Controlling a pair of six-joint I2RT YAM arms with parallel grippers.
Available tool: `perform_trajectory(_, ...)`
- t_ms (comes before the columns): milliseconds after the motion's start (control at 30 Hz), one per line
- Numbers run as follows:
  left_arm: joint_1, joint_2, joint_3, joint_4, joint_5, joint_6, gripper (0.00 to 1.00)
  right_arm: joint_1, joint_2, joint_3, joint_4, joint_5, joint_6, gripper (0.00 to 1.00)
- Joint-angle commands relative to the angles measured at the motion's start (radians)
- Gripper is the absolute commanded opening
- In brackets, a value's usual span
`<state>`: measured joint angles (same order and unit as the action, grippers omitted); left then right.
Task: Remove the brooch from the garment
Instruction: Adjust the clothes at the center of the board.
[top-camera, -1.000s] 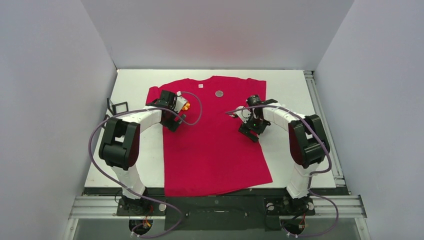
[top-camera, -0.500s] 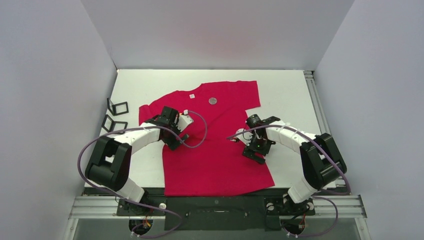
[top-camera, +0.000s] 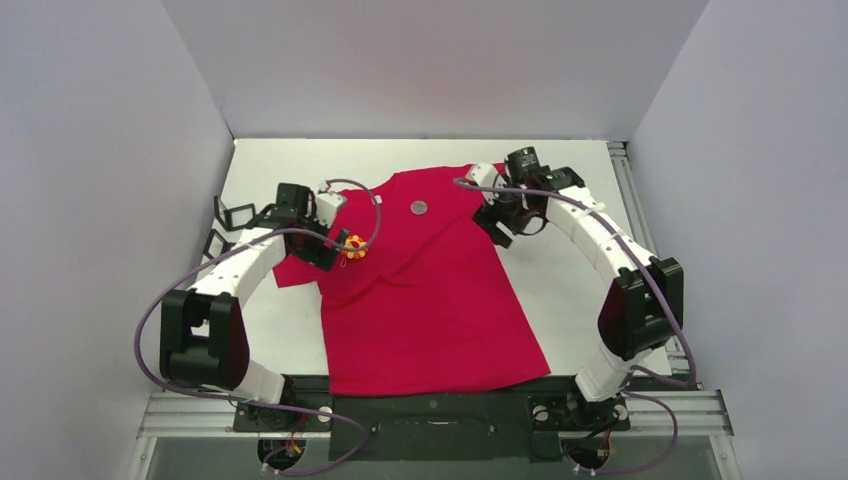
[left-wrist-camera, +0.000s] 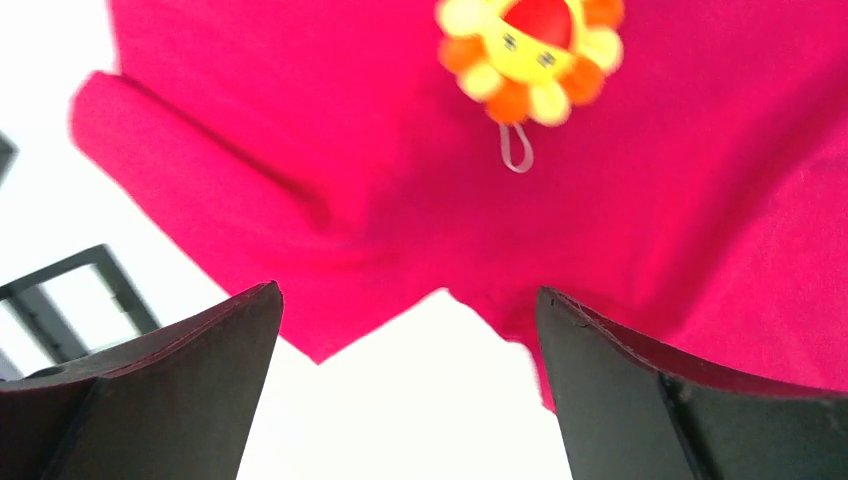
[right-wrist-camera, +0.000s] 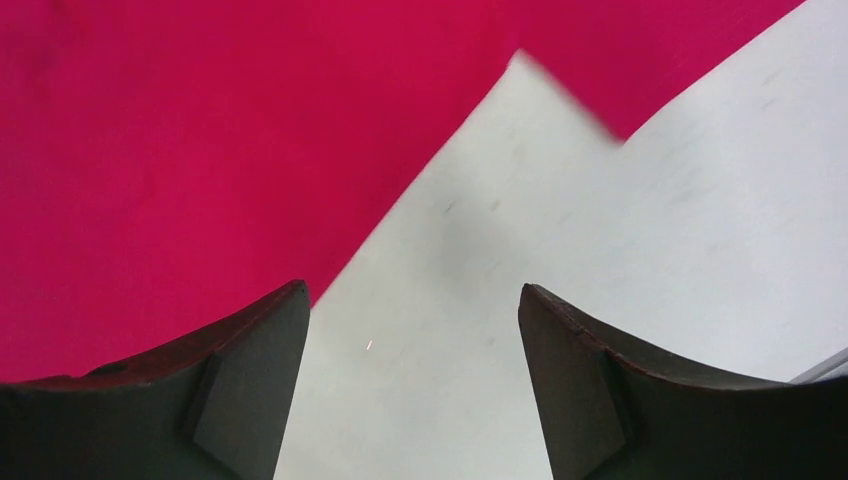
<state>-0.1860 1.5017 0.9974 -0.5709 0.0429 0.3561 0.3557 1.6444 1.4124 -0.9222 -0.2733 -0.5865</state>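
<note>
The garment, a red T-shirt, lies on the white table with its left sleeve bunched and folded. A brooch shaped like a yellow and orange flower sits on the cloth near that sleeve. In the left wrist view the brooch shows a small loop hanging below it. My left gripper is open just left of the brooch, over the sleeve's edge, holding nothing. My right gripper is open and empty over bare table beside the shirt's right edge.
A small grey disc rests on the shirt's upper chest. Two black square frames lie on the table at the far left, one showing in the left wrist view. Grey walls enclose the table.
The left arm rose a little and the right arm reached back to the shirt's right shoulder. The shirt shifted and its left sleeve crumpled. The brooch has come back into view.
</note>
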Motion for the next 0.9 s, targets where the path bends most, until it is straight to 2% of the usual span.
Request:
perform_trajectory(0,0.062,-0.039,0.096,0.021,0.017,-0.074,0.96,0.054,0.137,0.171,0.168,0.026,0.108,0.72)
perform_trajectory(200,0.115,-0.039,0.124,-0.004,0.024,-0.125,0.96,0.078,0.335,0.336,0.282,0.131,0.172,0.71)
perform_trajectory(400,0.124,-0.085,0.06,0.031,0.032,-0.131,0.96,0.095,0.454,0.398,0.303,0.196,0.107,0.69)
perform_trajectory(600,0.136,-0.106,0.02,0.045,0.037,-0.131,0.96,0.136,0.476,0.266,0.295,0.317,-0.005,0.67)
perform_trajectory(867,0.147,-0.124,0.012,0.054,0.051,-0.125,0.96,0.138,0.411,0.054,0.262,0.378,-0.079,0.67)
